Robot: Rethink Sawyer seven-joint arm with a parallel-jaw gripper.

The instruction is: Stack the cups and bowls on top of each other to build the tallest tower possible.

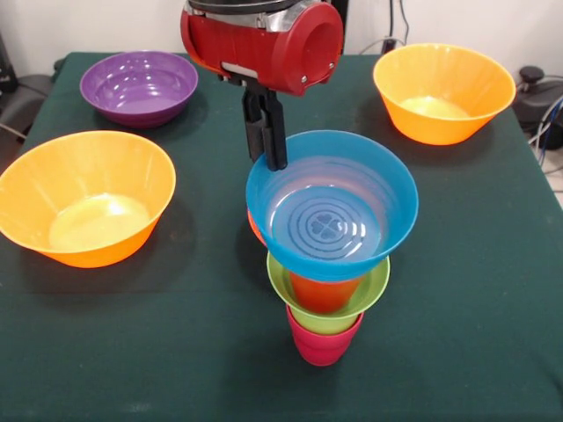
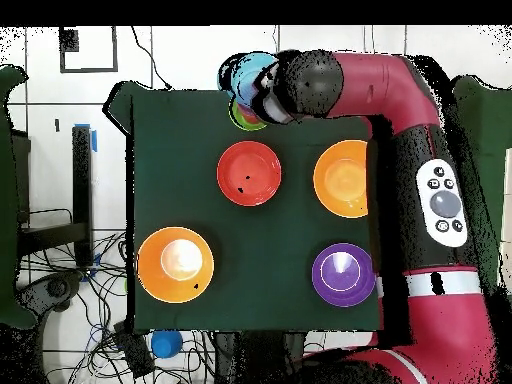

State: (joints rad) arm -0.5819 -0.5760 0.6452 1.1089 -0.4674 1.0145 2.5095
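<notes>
The tower stands near the table's front in the front view: a crimson cup [image 1: 322,345] at the bottom, a small lime green bowl [image 1: 369,294], an orange-red cup [image 1: 324,290] in it, and a blue bowl [image 1: 332,207] on top. My gripper [image 1: 269,151] reaches down behind the tower and is shut on the blue bowl's far rim. In the overhead view the arm [image 2: 400,130] hides the gripper; only the edges of the blue bowl [image 2: 248,72] and the green bowl [image 2: 243,118] show. No purple cup shows.
Two large orange bowls [image 1: 86,198] [image 1: 442,92] and a purple bowl [image 1: 139,86] sit upright on the green table [image 1: 457,290]. A red-orange bowl [image 2: 248,172] sits mid-table, just behind the tower; only a sliver [image 1: 253,227] shows in front.
</notes>
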